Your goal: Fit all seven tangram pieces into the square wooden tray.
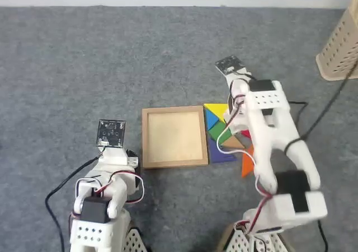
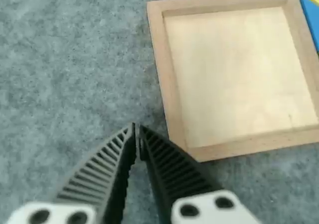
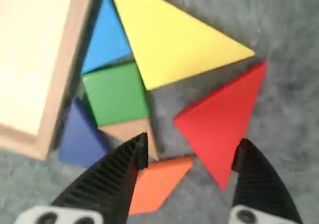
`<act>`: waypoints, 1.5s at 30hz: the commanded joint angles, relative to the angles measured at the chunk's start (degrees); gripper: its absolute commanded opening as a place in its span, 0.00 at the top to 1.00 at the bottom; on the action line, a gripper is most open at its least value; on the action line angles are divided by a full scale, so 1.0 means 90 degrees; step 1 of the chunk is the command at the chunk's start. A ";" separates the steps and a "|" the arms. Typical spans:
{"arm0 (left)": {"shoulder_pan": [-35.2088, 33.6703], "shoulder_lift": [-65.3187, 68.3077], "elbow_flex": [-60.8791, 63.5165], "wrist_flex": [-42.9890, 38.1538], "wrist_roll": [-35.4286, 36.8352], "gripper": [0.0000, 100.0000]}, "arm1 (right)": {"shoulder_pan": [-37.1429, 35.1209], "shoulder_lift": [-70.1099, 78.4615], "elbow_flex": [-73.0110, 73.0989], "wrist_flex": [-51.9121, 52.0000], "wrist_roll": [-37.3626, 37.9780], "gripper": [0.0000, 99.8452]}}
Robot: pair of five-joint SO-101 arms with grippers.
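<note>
Right claw (image 3: 193, 143) has its fingers apart and grips nothing. It hangs over the pieces, with the red triangle (image 3: 222, 122) showing between the two fingertips. One fingertip (image 3: 139, 147) sits over the tan piece (image 3: 127, 129) and the edge of the orange piece (image 3: 157, 181). Can't tell if it touches either one.

Left claw (image 2: 137, 130) has its fingers together with nothing between them. It points down at the carpet (image 2: 60, 59), just beside the tray (image 2: 159, 69), near one corner.

In the high view the tray (image 1: 144, 137) lies flat mid-table between the two arms, its floor bare wood. All seven pieces lie on the carpet beside the tray, on the right arm's side:
- yellow triangle (image 3: 174, 40): largest in the right wrist view, touching the blue triangle and the green square
- blue triangle (image 3: 107, 40): against the tray rim (image 3: 67, 69)
- green square (image 3: 115, 94): touching the blue and the tan
- navy piece (image 3: 79, 139): by the tray corner, beside the green
- red triangle: apart from the green, one tip near the yellow's tip
- orange piece: just beside the tan, nearer the tray than the red triangle

In the high view the right arm covers part of the cluster. A beige slotted basket (image 1: 341, 45) stands at the table's far edge, well apart from the pieces.
</note>
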State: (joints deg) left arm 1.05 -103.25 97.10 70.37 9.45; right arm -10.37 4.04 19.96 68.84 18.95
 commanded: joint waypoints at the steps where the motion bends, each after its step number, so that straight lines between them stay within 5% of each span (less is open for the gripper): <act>1: -0.0010 -0.0098 -0.0054 -0.0176 -0.0010 0.99 | -0.0034 0.0181 -0.0371 -0.0308 -0.0137 0.72; 22: -0.0010 -0.0098 -0.0054 -0.0176 -0.0010 0.99 | 0.0698 0.1499 -0.0410 -0.0923 -0.0078 0.72; 45: -0.0010 -0.0098 -0.0054 -0.0176 -0.0010 0.99 | 0.1294 0.1480 -0.0557 -0.0894 -0.0283 0.99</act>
State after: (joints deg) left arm 1.05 -103.25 97.10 70.37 9.45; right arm 0.62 17.32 16.62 60.57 18.42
